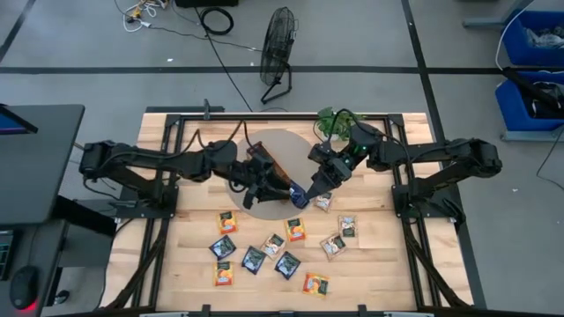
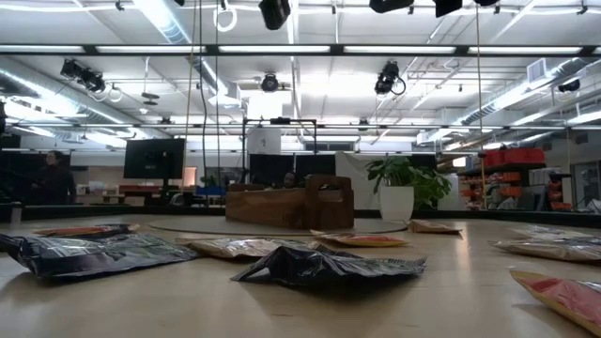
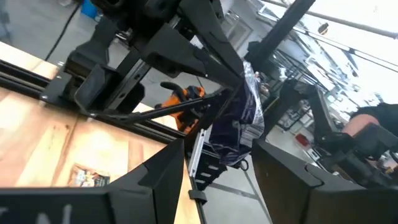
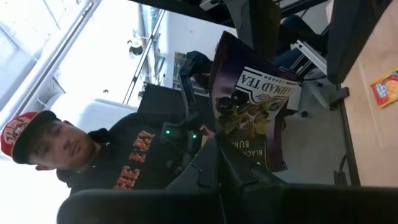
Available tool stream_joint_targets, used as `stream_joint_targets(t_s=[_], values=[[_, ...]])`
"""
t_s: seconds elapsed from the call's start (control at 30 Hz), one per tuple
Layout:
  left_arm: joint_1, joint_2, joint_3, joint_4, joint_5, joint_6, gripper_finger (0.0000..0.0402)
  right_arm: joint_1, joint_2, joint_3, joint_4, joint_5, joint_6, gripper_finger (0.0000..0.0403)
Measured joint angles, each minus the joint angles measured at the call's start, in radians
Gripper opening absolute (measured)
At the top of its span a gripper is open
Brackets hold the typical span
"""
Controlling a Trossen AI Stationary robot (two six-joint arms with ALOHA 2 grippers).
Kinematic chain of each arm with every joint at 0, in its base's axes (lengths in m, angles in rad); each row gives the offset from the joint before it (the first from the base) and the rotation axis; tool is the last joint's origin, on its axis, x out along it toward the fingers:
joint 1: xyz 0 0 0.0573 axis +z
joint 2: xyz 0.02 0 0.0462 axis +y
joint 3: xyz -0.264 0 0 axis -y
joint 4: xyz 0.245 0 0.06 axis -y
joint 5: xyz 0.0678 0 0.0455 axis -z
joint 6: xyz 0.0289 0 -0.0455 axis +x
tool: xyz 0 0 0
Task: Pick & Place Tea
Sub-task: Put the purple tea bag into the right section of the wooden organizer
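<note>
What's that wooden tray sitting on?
The tray rests on a round grey mat on the table. The left gripper and arm cover part of the tray, so what it holds is hidden.

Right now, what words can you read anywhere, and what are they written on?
"AHMAD TEA": on the dark tea sachet pinched in the right gripper.
"BLAC..." and "BUR...": lower on that sachet, cut off.
Orange letters on a person's dark hoodie: not clear enough to read.
Print on the sachets lying on the table: too small to read.
</note>
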Motion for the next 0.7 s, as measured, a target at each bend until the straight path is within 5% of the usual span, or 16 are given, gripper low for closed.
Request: stream_joint_targets(t_s=[0.2, 0.5, 0.7], values=[[0.000, 0.001, 0.001, -0.015, 0.038, -0.005, 0.0180, 0.006, 0.000, 0.000, 0.000, 0.001, -0.005, 0.0000], [0.000, 0.001, 0.001, -0.023, 0.046, 0.003, 0.0016, 0.006, -0.001, 0.000, -0.001, 0.001, -0.014, 0.0000], [0.007, 0.000, 0.001, -0.022, 0.057, 0.003, 0.0004, 0.006, -0.001, 0.000, -0.003, 0.003, -0.021, 0.0000]])
